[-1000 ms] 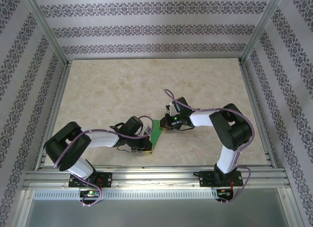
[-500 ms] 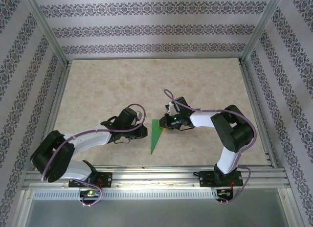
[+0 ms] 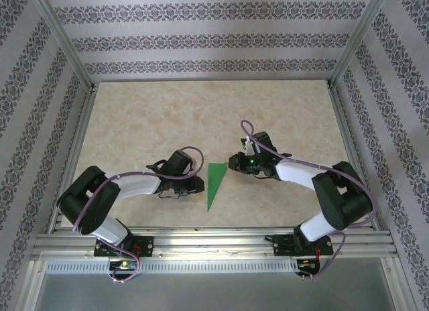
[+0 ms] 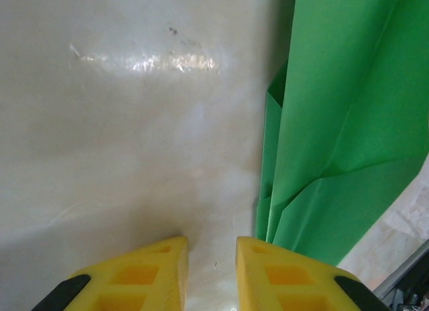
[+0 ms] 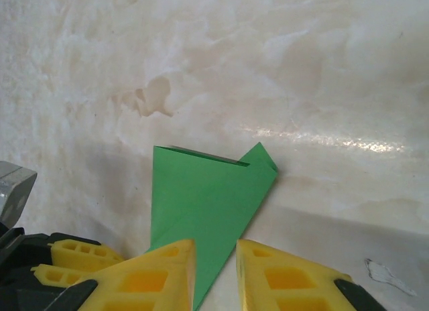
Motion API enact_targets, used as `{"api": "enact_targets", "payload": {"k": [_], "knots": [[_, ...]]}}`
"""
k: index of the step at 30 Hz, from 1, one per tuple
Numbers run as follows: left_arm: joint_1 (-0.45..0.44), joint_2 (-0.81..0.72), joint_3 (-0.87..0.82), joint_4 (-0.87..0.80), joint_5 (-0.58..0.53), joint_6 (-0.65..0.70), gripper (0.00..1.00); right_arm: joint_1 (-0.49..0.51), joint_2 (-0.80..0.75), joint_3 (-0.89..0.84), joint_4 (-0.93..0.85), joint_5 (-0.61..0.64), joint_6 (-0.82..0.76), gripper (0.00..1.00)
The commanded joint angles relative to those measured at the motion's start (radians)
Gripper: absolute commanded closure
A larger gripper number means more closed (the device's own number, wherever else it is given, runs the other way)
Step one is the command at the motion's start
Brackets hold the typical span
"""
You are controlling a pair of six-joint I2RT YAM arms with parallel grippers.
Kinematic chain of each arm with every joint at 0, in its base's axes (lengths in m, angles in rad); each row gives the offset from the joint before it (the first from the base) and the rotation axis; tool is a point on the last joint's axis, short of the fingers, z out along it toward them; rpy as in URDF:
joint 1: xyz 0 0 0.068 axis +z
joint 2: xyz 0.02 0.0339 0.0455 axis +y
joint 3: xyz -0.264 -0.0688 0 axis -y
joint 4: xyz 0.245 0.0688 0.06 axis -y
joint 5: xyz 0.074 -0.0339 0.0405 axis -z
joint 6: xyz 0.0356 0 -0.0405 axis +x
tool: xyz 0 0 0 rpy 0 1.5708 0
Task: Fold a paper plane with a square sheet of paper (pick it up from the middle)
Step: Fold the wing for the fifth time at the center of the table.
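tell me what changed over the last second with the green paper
Both let go. The left gripper backed off to the left, the right gripper to the right, jaws now parted. The pointed, folded bright green paper plane settled flat on the beige marbled table, about where it was.

Cropped by the top and right edges, ahead and right of the left end effector (image 4: 211,274): paper plane (image 4: 335,123). Fingers (image 4: 134,284) cropped at the bottom. Dark part (image 4: 410,285) far right of that end effector, cropped, unidentifiable. Narrow end of the paper plane lost at the lower edge, between the right end effector's (image 5: 214,274) fingers. From above, both finger gaps too small to judge.
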Motion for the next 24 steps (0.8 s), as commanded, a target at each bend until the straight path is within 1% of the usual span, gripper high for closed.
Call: {"api": "enact_targets", "payload": {"k": [1, 3, 11, 15, 19, 24], "knots": [[-0.011, 0.03, 0.039, 0.058, 0.052, 0.003, 0.76, -0.002, 0.013, -0.017, 0.018, 0.013, 0.018, 0.77], [-0.016, 0.029, 0.036, 0.076, 0.041, -0.005, 0.76, 0.0, 0.015, -0.021, 0.025, 0.013, 0.022, 0.77], [-0.025, 0.071, 0.059, 0.122, 0.099, -0.007, 0.76, -0.001, 0.027, -0.031, 0.033, 0.007, 0.026, 0.76], [-0.033, 0.075, 0.076, 0.065, 0.077, 0.006, 0.73, 0.0, 0.027, -0.033, 0.035, 0.002, 0.028, 0.76], [-0.035, 0.086, 0.087, 0.032, 0.067, 0.013, 0.73, 0.0, 0.021, -0.035, 0.037, 0.007, 0.029, 0.76], [-0.042, 0.112, 0.097, 0.043, 0.09, 0.017, 0.73, 0.002, 0.023, -0.038, 0.043, 0.007, 0.032, 0.76]]}}
